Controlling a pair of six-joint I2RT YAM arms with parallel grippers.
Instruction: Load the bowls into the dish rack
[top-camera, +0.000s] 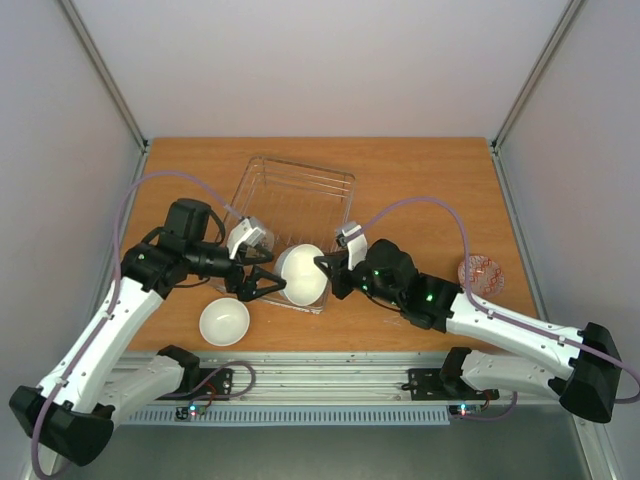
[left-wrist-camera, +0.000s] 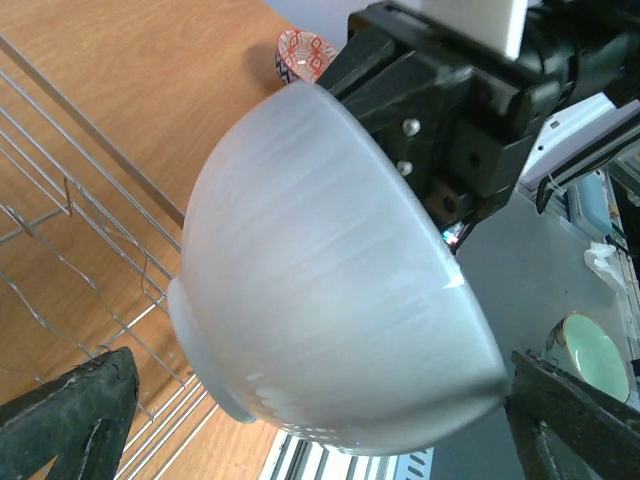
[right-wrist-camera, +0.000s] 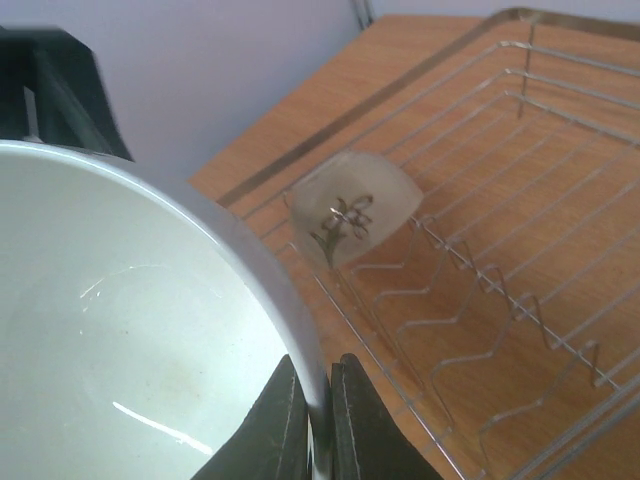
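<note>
Top external view puts a loose white bowl (top-camera: 224, 322) nearest, upright on the worktop (top-camera: 420, 190) just ahead of the left arm's base. Beyond it, at the near edge of the dish rack (top-camera: 345, 200), the held bowl (top-camera: 300, 275) hangs tipped on its side between the two arms. The right fingers (right-wrist-camera: 320, 415) are clamped on its rim, one inside and one outside, with the white interior facing that arm. The left fingers (top-camera: 266, 282) are spread wide either side of the bowl's foot and outer wall, gripping nothing. The rack lies directly beyond the bowl, which the left gripper is about to take over from the right before the right lets go. Farther in, a sprig bowl (right-wrist-camera: 350, 215) stands on edge inside the rack. A red-patterned bowl (top-camera: 481, 274) sits well apart on the right.
</note>
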